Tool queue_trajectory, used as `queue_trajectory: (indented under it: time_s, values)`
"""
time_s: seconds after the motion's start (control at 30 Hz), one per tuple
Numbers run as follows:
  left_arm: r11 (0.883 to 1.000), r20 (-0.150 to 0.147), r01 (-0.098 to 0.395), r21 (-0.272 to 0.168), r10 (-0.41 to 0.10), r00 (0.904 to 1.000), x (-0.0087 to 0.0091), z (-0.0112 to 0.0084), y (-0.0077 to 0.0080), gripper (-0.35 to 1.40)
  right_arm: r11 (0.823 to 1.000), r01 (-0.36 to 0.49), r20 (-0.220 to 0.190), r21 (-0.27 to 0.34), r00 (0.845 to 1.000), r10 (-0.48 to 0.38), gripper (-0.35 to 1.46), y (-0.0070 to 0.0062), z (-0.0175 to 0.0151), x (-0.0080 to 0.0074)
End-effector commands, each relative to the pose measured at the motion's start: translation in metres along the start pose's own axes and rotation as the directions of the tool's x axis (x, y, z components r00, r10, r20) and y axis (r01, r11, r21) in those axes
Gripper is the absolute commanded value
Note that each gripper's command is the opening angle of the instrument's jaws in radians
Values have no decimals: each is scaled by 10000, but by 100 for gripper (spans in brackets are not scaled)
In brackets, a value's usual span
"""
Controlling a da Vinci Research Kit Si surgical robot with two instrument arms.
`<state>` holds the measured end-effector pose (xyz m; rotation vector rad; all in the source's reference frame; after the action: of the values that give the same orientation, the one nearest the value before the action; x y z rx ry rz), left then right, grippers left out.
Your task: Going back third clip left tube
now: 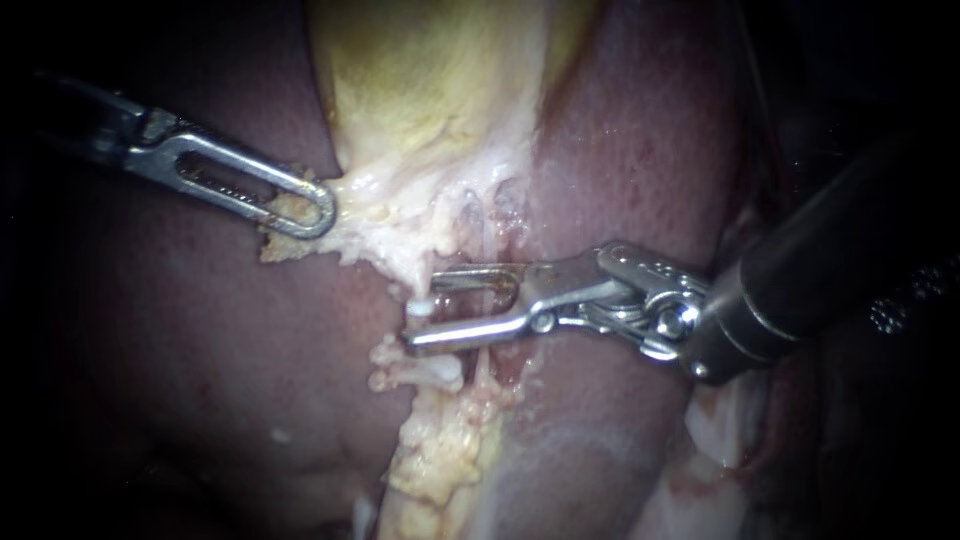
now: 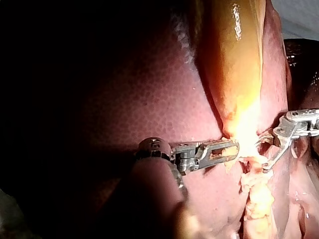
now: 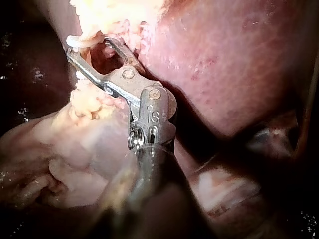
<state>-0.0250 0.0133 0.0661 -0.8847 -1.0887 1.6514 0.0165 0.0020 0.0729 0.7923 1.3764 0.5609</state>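
Observation:
My left instrument (image 1: 300, 205) comes in from the left, its slotted jaws shut on pale tissue at the neck of the yellow gallbladder (image 1: 430, 80). My right instrument (image 1: 424, 312) reaches in from the right with its jaws open around a pale tube (image 1: 413, 272) below that neck. A small white clip (image 1: 420, 305) sits on the tube between the jaw tips. In the right wrist view the white clip (image 3: 79, 41) lies at the tips of the open right instrument (image 3: 88, 47). The left wrist view shows my left instrument (image 2: 227, 148) gripping the neck tissue and my right instrument (image 2: 261, 157) just beyond it.
Dark red liver (image 1: 640, 130) surrounds the gallbladder on both sides. A ridge of yellowish fatty tissue (image 1: 440, 440) runs down below the jaws. A raw pink hollow (image 1: 495, 210) lies above the right instrument's upper jaw.

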Motion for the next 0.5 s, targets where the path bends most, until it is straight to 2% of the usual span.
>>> queue_trajectory:
  time_s: [0.03, 0.5]
  values:
    - [10000, 0, -1, -2, 1, 10000, 0, 0, 0, -35, 10000, -1, -1, -27, 10000, 1, 49, -1, -2, 0]
    - [10000, 1, -2, -3, 2, 10000, 0, 0, 0, -35, 9997, 225, 20, 13, 9997, -225, 50, -9, -7, 1]
